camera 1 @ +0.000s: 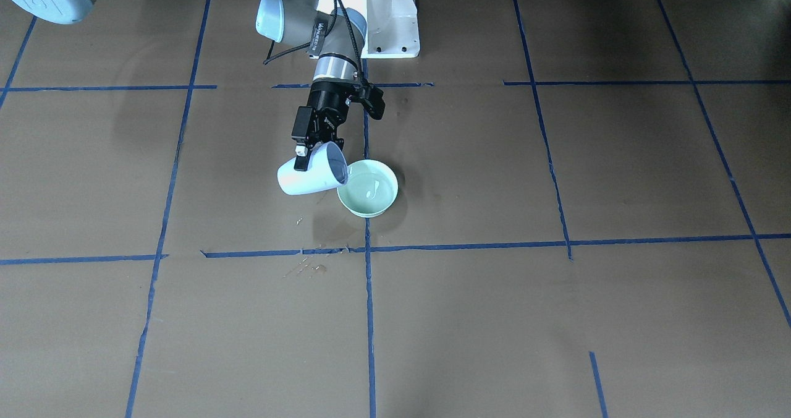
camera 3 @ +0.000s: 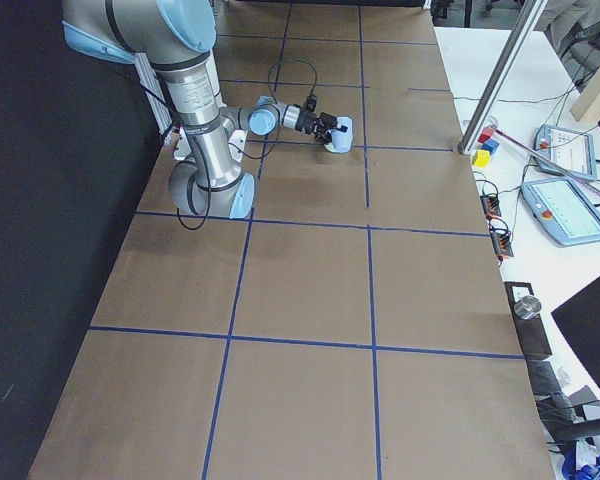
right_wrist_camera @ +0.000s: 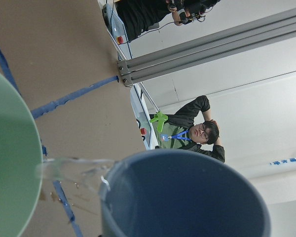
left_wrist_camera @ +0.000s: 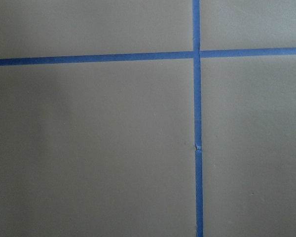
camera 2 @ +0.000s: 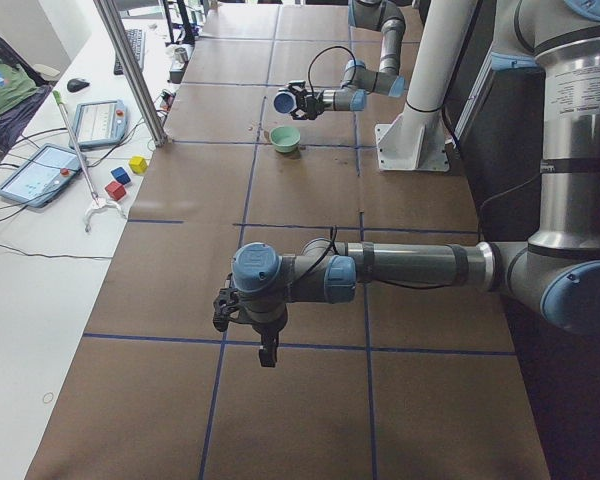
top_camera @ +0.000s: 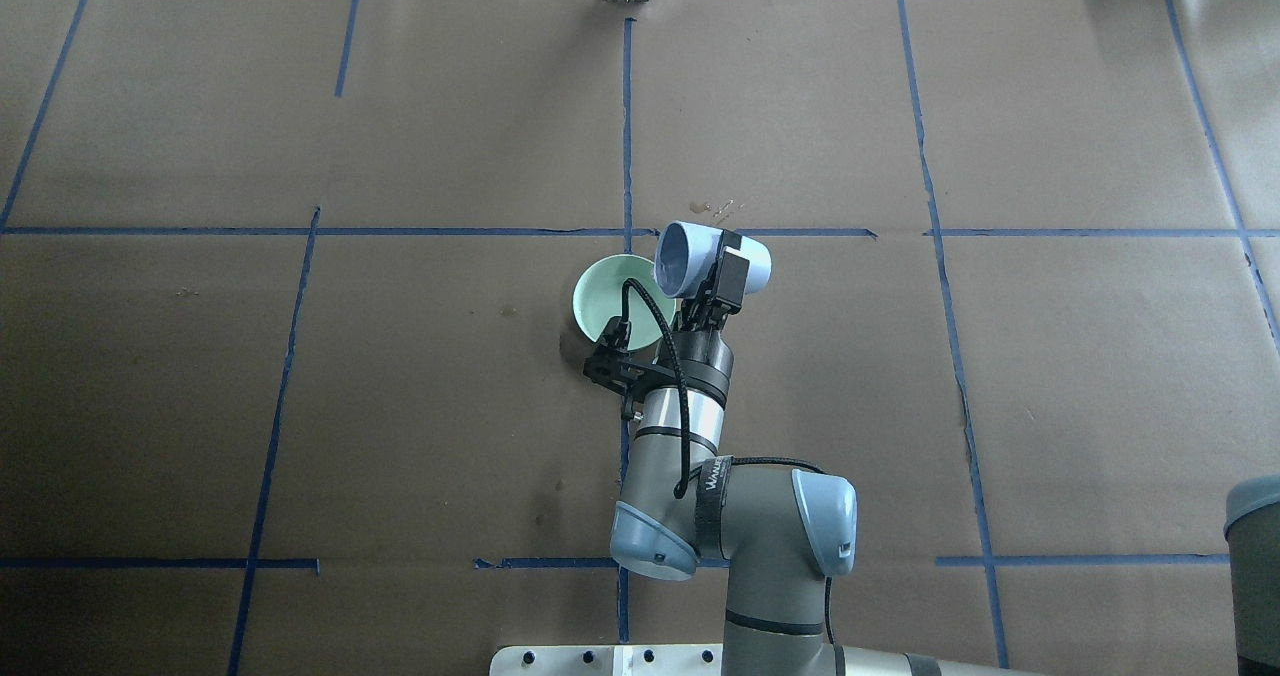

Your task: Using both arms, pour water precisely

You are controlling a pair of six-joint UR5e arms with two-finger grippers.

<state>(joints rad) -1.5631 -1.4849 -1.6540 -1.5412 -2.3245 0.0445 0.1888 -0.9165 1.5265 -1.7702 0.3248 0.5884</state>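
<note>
Right pincer (camera 1: 318, 150) grips tilted cup (camera 1: 304, 181), water (right_wrist_camera: 73, 170) seemingly entering bowl (camera 1: 366, 211).

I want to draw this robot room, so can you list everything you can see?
Table: one, brown, blue tape lines.
Bowl: one, mint green, mid-table.
Cup: one, white outside, blue inside, tilted at the bowl's rim.
Water: some, clear, streaming from cup into bowl.
Drops: few, clear, on table near bowl.
Blocks: three, red, blue, yellow, side bench.
Tablets: two, grey, side bench.
People: two, dark tops, beyond the table.
Right gripper: one, black, shut on cup.
Left gripper: one, black, over bare table, far from bowl.
</note>
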